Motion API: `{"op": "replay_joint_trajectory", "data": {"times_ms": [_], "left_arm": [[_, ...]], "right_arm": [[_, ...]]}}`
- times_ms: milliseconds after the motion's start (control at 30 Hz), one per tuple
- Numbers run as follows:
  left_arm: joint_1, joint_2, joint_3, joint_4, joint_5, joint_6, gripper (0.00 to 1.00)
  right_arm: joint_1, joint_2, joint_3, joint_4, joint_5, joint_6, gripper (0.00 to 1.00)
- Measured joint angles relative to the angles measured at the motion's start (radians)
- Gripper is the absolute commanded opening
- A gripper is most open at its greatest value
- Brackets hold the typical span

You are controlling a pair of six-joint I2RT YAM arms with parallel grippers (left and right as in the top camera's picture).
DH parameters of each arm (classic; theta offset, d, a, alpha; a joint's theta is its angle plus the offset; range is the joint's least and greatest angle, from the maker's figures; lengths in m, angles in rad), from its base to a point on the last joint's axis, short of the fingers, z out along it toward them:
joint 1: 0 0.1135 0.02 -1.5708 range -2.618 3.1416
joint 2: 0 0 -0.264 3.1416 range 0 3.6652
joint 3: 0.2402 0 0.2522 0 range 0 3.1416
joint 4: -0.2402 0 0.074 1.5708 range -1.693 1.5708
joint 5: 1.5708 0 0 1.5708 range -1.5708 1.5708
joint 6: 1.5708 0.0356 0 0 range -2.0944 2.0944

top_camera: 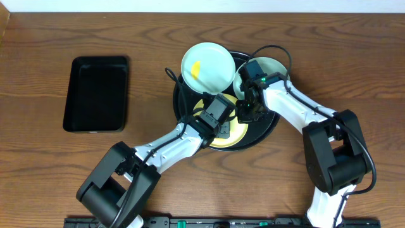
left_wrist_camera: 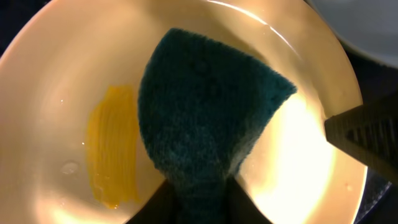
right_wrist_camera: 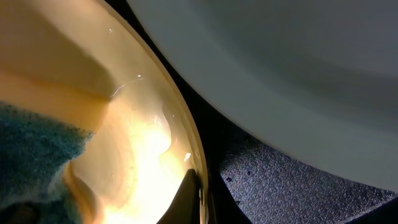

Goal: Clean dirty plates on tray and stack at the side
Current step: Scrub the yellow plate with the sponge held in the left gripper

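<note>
The round black tray (top_camera: pixel 182 104) sits mid-table. A pale yellow plate (top_camera: pixel 233 134) with a yellow-orange smear (left_wrist_camera: pixel 113 152) lies at the tray's front. My left gripper (left_wrist_camera: pixel 200 186) holds a dark teal sponge (left_wrist_camera: pixel 205 106) that rests on this plate beside the smear. My right gripper (right_wrist_camera: pixel 198 186) is shut on the yellow plate's rim (right_wrist_camera: pixel 180 124), with one finger inside the rim. A light blue plate (top_camera: pixel 207 66) with a smear leans at the tray's back left. Another light blue plate (top_camera: pixel 271 63) lies at the back right, partly hidden by my right arm.
A rectangular black tray (top_camera: pixel 96 94) lies on the wooden table (top_camera: pixel 50 177) at the left. The left arm crosses the front left of the round tray, the right arm its right side. A black cable (top_camera: pixel 278 50) loops over the back right plate.
</note>
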Motion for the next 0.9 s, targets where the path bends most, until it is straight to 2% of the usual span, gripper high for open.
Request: {"op": "replay_joint_trajectory", "data": {"times_ms": [200, 467, 767, 900], "left_arm": [[-0.001, 0.000, 0.001, -0.018, -0.040, 0.003, 0.08], [-0.006, 0.000, 0.013, -0.114, -0.192, 0.002, 0.08], [-0.005, -0.010, 0.013, -0.132, -0.384, 0.003, 0.08], [0.000, -0.063, 0.013, -0.124, -0.420, 0.002, 0.08]], "right_arm": [[0.000, 0.000, 0.000, 0.000, -0.008, 0.000, 0.01], [0.003, 0.000, 0.000, -0.002, -0.021, 0.007, 0.01], [0.003, 0.000, 0.000, -0.005, -0.020, 0.008, 0.01], [0.003, 0.000, 0.000, -0.005, -0.013, 0.007, 0.01]]}}
